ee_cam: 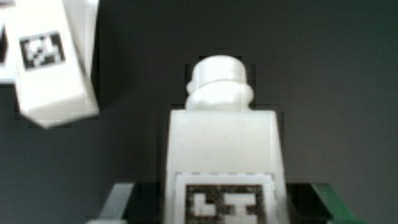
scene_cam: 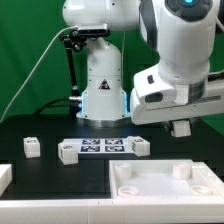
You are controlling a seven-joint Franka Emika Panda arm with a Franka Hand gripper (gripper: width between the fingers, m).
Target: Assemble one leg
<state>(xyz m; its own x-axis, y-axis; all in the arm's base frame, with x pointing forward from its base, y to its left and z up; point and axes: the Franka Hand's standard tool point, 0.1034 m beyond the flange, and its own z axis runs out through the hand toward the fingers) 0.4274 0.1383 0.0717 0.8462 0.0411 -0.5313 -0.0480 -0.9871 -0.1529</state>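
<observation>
In the wrist view my gripper (ee_cam: 222,208) is shut on a leg (ee_cam: 224,140), a white square post with a rounded peg at its far end and a black-and-white tag on its near face. One finger (ee_cam: 119,203) shows on each side of it. In the exterior view the gripper (scene_cam: 181,126) hangs at the right, above the far edge of the large white panel (scene_cam: 165,185); the held leg is hard to make out there. A second leg (scene_cam: 32,147) lies at the exterior view's left, and a third (scene_cam: 137,146) lies beside the marker board.
The marker board (scene_cam: 98,148) lies mid-table in front of the robot base. Another white tagged piece (ee_cam: 50,60) lies tilted on the black table in the wrist view. A white part (scene_cam: 4,178) shows at the exterior view's left edge.
</observation>
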